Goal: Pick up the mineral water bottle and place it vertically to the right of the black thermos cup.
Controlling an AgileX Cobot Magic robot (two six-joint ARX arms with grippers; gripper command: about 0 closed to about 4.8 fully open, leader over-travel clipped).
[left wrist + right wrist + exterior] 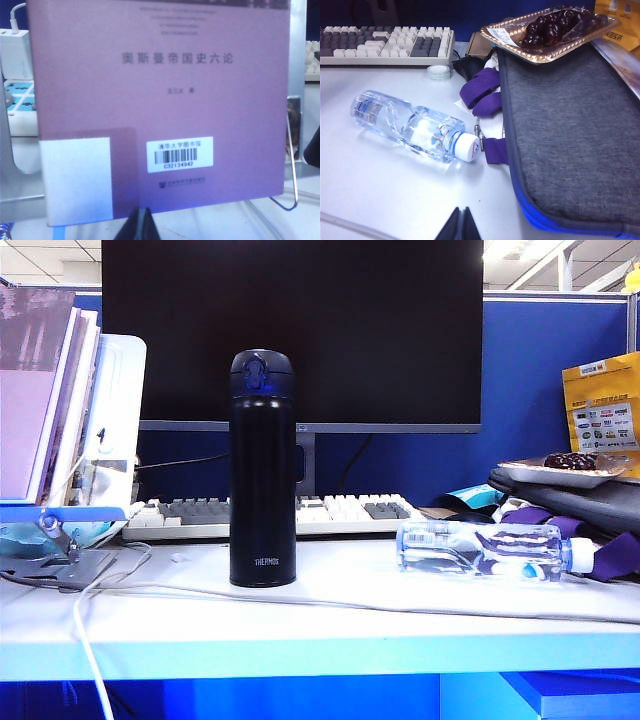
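Nothing done yet; mineral water bottle point(415, 126) lying on desk point(375, 185) ahead of closed, empty right tool point(461, 225), unlifted. Left tool point(141, 226) closed, empty, facing a book point(160, 100); black thermos cup point(262, 468) upright.

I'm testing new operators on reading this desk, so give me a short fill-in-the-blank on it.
1. The mineral water bottle lies on its ____.
2. The black thermos cup stands ____.
3. The right gripper, over the table short of the bottle, has its jaws ____.
4. The left gripper faces a purple ____.

Missing words: side; upright; shut; book
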